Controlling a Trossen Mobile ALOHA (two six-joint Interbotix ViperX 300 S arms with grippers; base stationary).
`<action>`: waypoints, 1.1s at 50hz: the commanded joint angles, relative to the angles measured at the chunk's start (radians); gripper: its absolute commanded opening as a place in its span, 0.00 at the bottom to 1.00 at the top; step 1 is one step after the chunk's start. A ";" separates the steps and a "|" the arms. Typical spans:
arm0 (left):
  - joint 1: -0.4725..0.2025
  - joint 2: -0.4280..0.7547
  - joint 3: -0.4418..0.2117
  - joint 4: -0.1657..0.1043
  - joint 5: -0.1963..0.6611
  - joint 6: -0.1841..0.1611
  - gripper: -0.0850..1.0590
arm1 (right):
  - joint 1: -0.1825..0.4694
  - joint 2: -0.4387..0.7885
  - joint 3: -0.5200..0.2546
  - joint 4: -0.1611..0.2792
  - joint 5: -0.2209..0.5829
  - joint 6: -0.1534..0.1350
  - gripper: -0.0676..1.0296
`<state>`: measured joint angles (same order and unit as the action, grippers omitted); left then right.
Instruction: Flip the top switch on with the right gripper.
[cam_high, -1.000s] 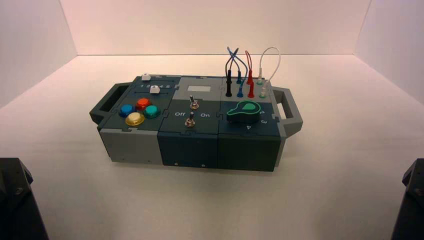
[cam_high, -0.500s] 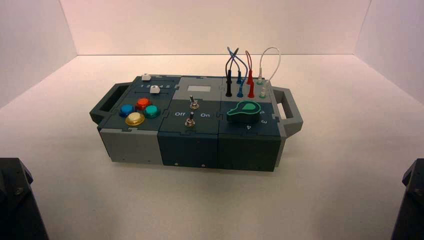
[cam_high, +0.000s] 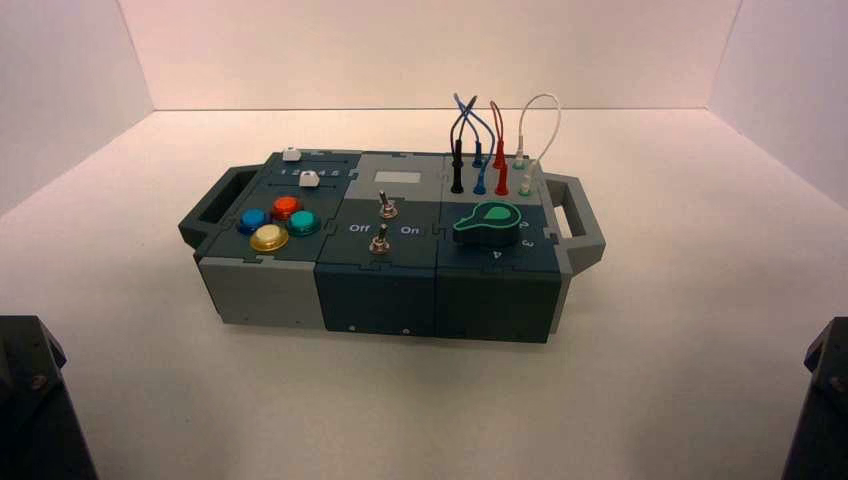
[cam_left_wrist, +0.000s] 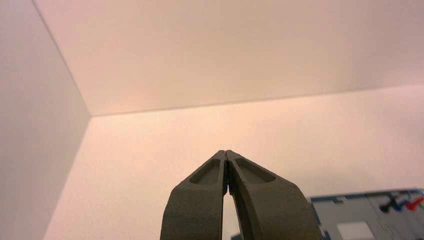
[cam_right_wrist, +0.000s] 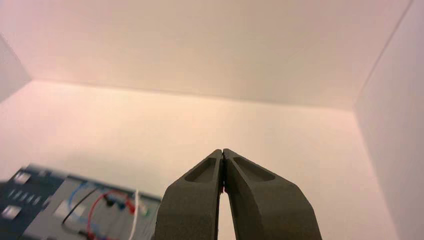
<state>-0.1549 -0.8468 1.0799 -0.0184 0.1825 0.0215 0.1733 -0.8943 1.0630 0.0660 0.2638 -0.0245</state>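
Nothing had visibly moved since the earlier frame. The counter (cam_high: 680, 300) spread out ahead of both end effectors. On it the box (cam_high: 380, 220) lay to the left of the right end effector (cam_right_wrist: 223, 150) and well apart from it. That end effector was narrow, its fingertips together, with nothing held; its arm waited at the near right. The left end effector (cam_left_wrist: 226, 151) idled at the near left. From the right end effector, the wires (cam_high: 495, 130) stood ahead and leftward, on the box's far right part, with the green knob (cam_high: 487, 224) nearer. Farther left sat the four coloured buttons (cam_high: 269, 237), then two white sliders (cam_high: 309, 179) beyond them. Between buttons and knob, left of the right end effector, were the top switch (cam_high: 387, 206) and, nearer the arms, the bottom switch (cam_high: 380, 241).
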 joint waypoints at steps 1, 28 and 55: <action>-0.012 0.018 -0.044 -0.009 0.048 -0.006 0.05 | 0.034 0.020 -0.051 0.031 0.048 0.003 0.04; -0.067 0.270 -0.110 -0.020 0.313 -0.017 0.05 | 0.097 0.049 -0.067 0.083 0.198 0.005 0.04; -0.104 0.494 -0.132 -0.026 0.333 -0.051 0.05 | 0.236 0.143 -0.112 0.163 0.350 0.008 0.04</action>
<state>-0.2500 -0.3835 0.9833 -0.0445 0.5231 -0.0184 0.3758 -0.7854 0.9925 0.2132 0.6105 -0.0215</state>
